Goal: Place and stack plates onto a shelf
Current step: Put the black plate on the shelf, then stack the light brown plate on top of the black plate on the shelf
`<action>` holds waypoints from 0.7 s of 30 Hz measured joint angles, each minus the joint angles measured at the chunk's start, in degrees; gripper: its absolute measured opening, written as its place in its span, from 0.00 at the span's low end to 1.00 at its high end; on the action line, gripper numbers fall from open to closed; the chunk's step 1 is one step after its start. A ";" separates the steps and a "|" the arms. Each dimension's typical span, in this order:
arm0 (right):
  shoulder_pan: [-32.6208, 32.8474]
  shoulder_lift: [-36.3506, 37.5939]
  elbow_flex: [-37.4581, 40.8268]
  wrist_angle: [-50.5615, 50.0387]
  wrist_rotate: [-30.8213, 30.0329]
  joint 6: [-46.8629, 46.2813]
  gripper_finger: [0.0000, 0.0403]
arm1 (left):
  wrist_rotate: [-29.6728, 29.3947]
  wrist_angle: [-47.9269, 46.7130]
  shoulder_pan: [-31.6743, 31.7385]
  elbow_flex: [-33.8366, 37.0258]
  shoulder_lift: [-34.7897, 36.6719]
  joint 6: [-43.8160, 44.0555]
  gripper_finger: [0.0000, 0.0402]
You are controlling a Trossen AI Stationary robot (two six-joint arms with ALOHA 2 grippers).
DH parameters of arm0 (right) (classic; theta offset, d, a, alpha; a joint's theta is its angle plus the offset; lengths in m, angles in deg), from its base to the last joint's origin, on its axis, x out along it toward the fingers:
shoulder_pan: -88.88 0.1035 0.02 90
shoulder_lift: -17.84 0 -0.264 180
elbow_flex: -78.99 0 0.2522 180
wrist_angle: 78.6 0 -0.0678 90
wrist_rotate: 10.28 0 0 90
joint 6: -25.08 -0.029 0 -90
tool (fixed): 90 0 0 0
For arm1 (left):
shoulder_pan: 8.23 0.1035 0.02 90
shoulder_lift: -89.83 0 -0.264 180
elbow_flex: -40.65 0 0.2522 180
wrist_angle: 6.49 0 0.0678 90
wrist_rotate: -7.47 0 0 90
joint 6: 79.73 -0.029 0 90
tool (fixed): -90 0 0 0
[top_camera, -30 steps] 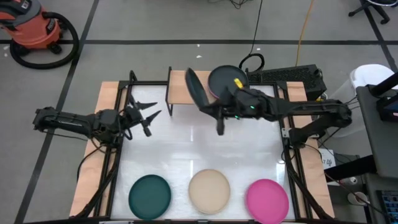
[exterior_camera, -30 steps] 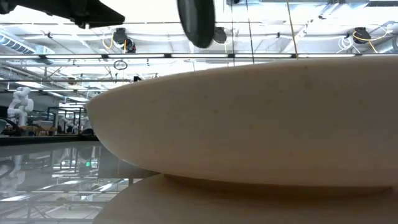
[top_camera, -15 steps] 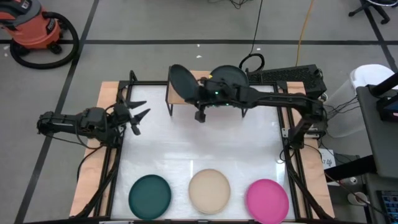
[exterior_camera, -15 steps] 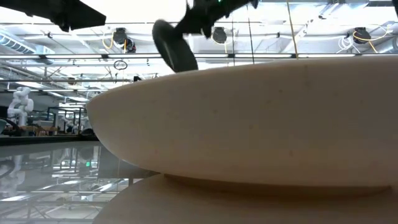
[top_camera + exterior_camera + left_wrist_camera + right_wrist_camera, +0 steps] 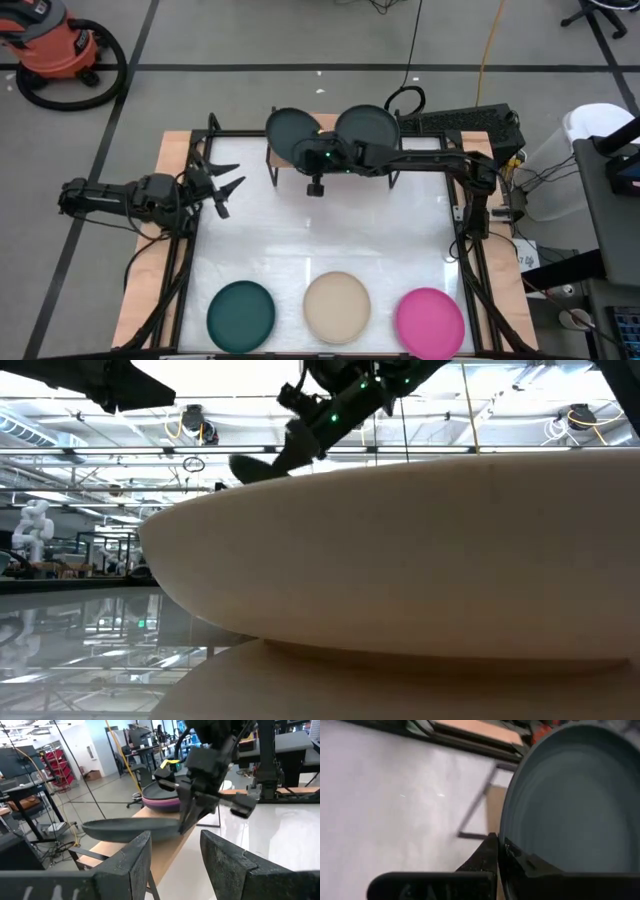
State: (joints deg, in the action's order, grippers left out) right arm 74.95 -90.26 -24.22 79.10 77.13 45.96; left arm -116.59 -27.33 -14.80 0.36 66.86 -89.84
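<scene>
Grey plate [image 5: 291,131], clenched at its rim by the right gripper [image 5: 318,157], hides the shelf's [image 5: 325,148] left half; left gripper [image 5: 222,181] released.

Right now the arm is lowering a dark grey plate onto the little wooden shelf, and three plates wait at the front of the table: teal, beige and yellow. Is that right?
Nearly. The third waiting plate is magenta, not yellow, as the high view shows. The rest holds: the right end effector grips a dark grey plate over the shelf, with the teal plate and beige plate at the front.
</scene>
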 joint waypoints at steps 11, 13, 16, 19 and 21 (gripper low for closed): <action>-0.03 -0.93 0.02 -1.20 -3.41 -0.44 0.14 | 0.00 0.09 0.04 0.00 -1.43 -0.01 0.44; -0.02 -0.93 0.02 -1.20 -3.41 -0.81 0.18 | 0.00 0.09 0.04 0.00 -1.41 0.55 0.44; 0.29 -0.49 0.05 -1.45 -3.41 -0.81 0.25 | 0.00 0.27 0.04 0.00 -1.44 3.40 0.44; 1.18 1.35 0.12 -1.63 -3.44 -1.64 0.31 | 1.02 3.34 -0.70 0.02 -1.84 6.09 0.44; 2.03 3.37 0.11 -1.72 -3.39 -2.19 0.35 | 2.54 4.18 -1.90 0.02 -2.64 5.28 0.44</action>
State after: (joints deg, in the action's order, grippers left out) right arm 76.97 -86.88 -24.11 77.38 73.75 43.77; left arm -114.05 -23.15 -16.70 0.38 64.22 -84.56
